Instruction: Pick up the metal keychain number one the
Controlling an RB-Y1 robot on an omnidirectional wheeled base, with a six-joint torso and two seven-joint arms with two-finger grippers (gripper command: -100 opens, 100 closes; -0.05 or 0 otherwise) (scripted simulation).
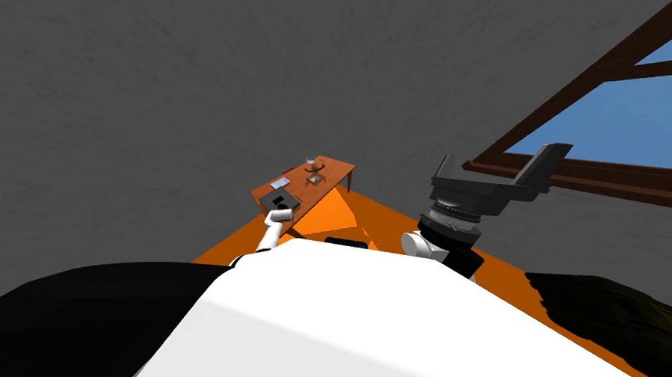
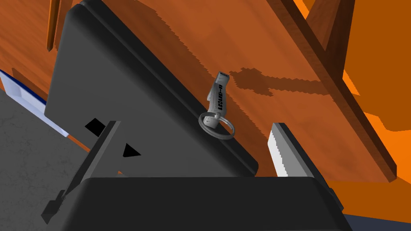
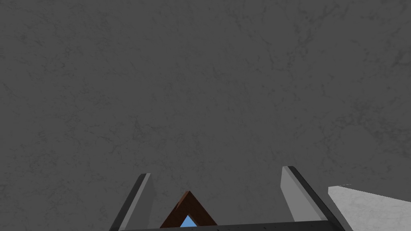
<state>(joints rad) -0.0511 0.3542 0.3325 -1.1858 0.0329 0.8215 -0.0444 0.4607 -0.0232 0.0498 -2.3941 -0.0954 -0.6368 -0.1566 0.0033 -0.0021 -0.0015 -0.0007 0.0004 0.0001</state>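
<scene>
Left wrist view | left tool (image 2: 194, 123) spread | keychain (image 2: 218, 105) at edge of dark slab (image 2: 120, 100) | right tool (image 3: 216, 170) spread

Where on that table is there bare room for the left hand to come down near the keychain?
Bare wood runs between the dark flat case and the table's edge, beyond the keychain. It is crowded at the keychain itself: its ring overlaps the case's edge, in line between the fingers of the open left hand.

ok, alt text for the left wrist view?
A grey keychain with a ring lies on a wooden table, its ring at the edge of a flat dark slab. The left hand is open and aimed at the keychain, not touching it.
</scene>
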